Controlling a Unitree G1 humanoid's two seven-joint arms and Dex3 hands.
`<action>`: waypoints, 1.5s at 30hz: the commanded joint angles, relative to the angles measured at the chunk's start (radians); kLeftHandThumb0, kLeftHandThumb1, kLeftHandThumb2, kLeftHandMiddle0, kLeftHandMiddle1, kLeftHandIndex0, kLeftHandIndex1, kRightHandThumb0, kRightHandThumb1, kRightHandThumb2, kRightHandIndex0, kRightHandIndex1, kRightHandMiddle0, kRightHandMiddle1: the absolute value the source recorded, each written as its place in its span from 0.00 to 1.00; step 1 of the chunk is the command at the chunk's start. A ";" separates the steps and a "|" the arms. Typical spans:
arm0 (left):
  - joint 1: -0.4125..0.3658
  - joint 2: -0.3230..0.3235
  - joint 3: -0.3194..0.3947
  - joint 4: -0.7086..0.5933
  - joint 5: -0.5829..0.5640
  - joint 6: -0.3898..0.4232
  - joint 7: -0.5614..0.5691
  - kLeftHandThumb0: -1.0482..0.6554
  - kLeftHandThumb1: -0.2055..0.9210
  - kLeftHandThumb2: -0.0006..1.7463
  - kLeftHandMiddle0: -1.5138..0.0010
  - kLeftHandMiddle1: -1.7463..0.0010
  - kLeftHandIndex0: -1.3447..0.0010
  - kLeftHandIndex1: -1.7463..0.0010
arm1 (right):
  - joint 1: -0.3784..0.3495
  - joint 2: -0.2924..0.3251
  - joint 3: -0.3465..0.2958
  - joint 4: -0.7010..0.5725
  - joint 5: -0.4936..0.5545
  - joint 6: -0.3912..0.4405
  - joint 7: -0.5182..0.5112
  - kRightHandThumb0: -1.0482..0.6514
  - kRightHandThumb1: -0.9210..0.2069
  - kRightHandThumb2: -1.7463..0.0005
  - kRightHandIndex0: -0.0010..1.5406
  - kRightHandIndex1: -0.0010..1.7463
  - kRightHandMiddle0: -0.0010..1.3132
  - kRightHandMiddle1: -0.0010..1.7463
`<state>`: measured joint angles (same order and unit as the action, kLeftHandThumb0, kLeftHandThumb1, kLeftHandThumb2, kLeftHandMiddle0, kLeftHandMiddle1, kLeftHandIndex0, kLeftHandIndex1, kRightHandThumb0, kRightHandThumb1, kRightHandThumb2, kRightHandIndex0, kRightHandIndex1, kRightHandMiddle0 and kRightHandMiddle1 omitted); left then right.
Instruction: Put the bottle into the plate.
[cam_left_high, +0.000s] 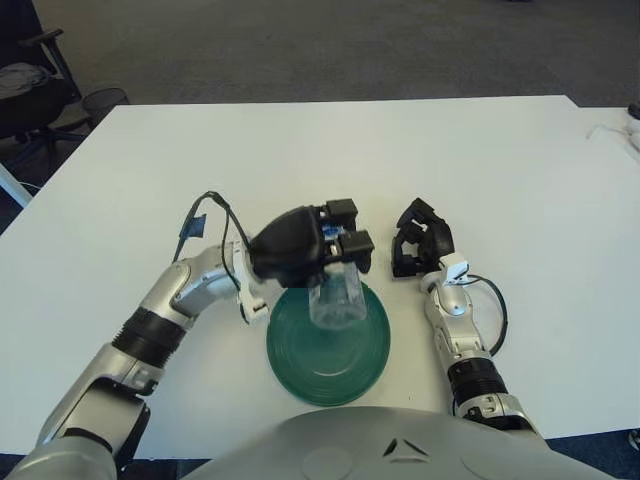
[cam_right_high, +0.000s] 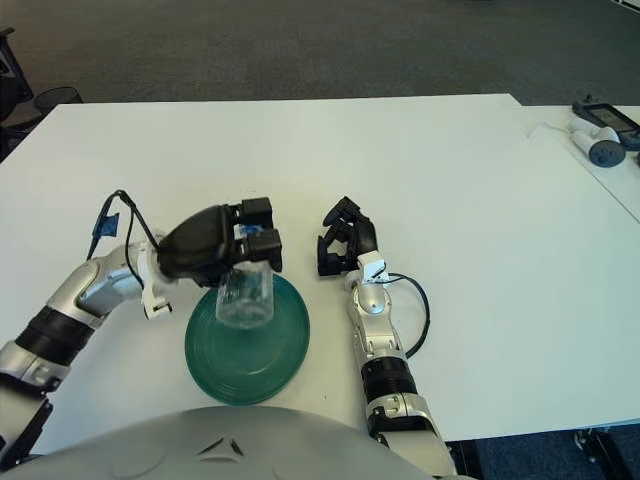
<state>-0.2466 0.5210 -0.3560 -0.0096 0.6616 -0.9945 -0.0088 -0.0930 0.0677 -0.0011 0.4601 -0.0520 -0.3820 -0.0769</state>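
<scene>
Just below frame centre, my left hand (cam_left_high: 318, 245) grips the clear bottle (cam_left_high: 337, 296), which hangs under its fingers over the upper part of the green plate (cam_left_high: 328, 375) on the white counter (cam_left_high: 330, 150). Right of the plate I see my right hand (cam_left_high: 420, 238), fingers curled and holding nothing.

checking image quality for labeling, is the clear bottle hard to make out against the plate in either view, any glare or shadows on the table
Left eye view: the clear bottle, held by the left hand, shows the green plate through it, so its edges are faint. Right eye view: same see-through effect; the white table is evenly lit, with only soft shadows beside the right hand and no strong glare.
</scene>
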 joint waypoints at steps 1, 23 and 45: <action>-0.020 0.037 0.016 -0.024 0.034 -0.029 -0.029 0.61 0.19 0.95 0.44 0.01 0.54 0.00 | 0.048 0.000 -0.005 0.059 0.009 0.074 0.002 0.62 0.90 0.00 0.62 0.94 0.53 1.00; 0.082 0.007 0.032 -0.071 0.225 -0.067 0.074 0.61 0.17 0.97 0.43 0.02 0.54 0.00 | 0.041 0.002 -0.005 0.078 -0.002 0.063 -0.025 0.62 0.92 0.00 0.63 0.90 0.55 1.00; 0.000 0.116 -0.006 -0.182 0.041 -0.050 -0.216 0.61 0.19 0.94 0.46 0.06 0.49 0.00 | 0.034 0.003 -0.005 0.088 0.010 0.066 -0.012 0.62 0.92 0.00 0.63 0.91 0.55 1.00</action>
<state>-0.2346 0.6209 -0.3741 -0.1731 0.6990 -1.0400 -0.2061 -0.1145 0.0679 -0.0005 0.4851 -0.0518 -0.3827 -0.0918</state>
